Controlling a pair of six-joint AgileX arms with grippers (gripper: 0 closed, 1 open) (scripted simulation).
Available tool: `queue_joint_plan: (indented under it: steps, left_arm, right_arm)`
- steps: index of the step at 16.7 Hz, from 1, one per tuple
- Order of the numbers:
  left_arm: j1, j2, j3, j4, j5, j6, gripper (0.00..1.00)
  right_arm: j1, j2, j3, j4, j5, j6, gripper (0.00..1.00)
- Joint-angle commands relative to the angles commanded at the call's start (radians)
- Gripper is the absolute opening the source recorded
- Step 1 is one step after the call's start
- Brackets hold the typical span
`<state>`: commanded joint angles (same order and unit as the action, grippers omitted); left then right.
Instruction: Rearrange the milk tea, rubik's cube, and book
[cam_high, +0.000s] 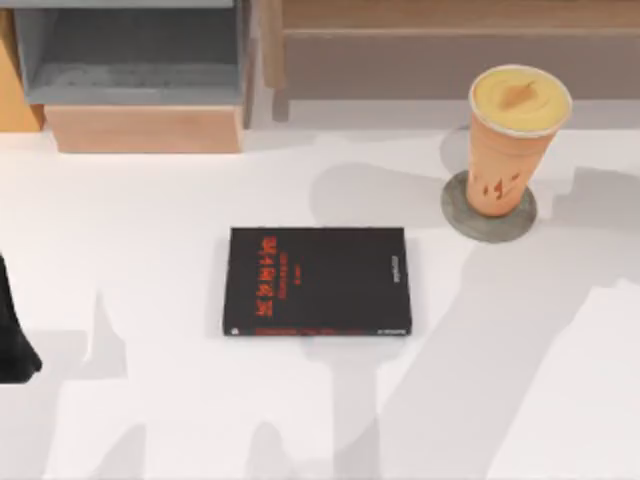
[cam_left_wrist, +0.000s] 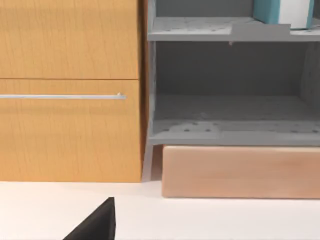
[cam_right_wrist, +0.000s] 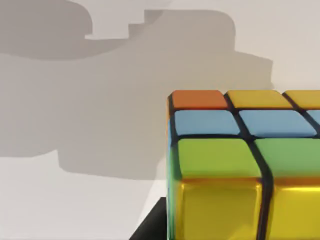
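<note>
Top view: milk tea upright on grey round disc, table's right rear; black book flat at centre, red lettering unreadable. Left arm parked at left edge.

Left wrist view: teal-blue book on upper grey shelf, beside wooden cabinet. Left gripper state: cannot tell.

Right wrist view: rubik's cube close against camera, above white table. Right gripper state: cannot tell, nor whether it touches cube.
</note>
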<state>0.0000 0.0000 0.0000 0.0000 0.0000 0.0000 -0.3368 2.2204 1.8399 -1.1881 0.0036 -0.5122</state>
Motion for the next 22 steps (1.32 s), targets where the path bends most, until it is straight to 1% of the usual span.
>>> queue_joint_plan:
  steps: [4, 7, 11, 16, 19, 22]
  left_arm:
    - [0.000, 0.000, 0.000, 0.000, 0.000, 0.000, 1.00]
    - [0.000, 0.000, 0.000, 0.000, 0.000, 0.000, 1.00]
    - [0.000, 0.000, 0.000, 0.000, 0.000, 0.000, 1.00]
    - [0.000, 0.000, 0.000, 0.000, 0.000, 0.000, 1.00]
    - [0.000, 0.000, 0.000, 0.000, 0.000, 0.000, 1.00]
    - [0.000, 0.000, 0.000, 0.000, 0.000, 0.000, 1.00]
  right_arm:
    - [-0.003, -0.023, -0.019, 0.037, -0.021, 0.008, 0.00]
    - [-0.016, -0.120, -0.079, 0.164, -0.087, 0.034, 0.00]
    - [-0.043, -0.315, -0.193, 0.476, -0.200, 0.114, 0.00]
    - [-0.084, -0.547, -0.315, 0.931, -0.313, 0.283, 0.00]
    - [-0.089, -0.620, -0.350, 1.113, -0.350, 0.396, 0.00]
    - [-0.069, -0.635, -0.359, 1.250, -0.364, 0.487, 0.00]
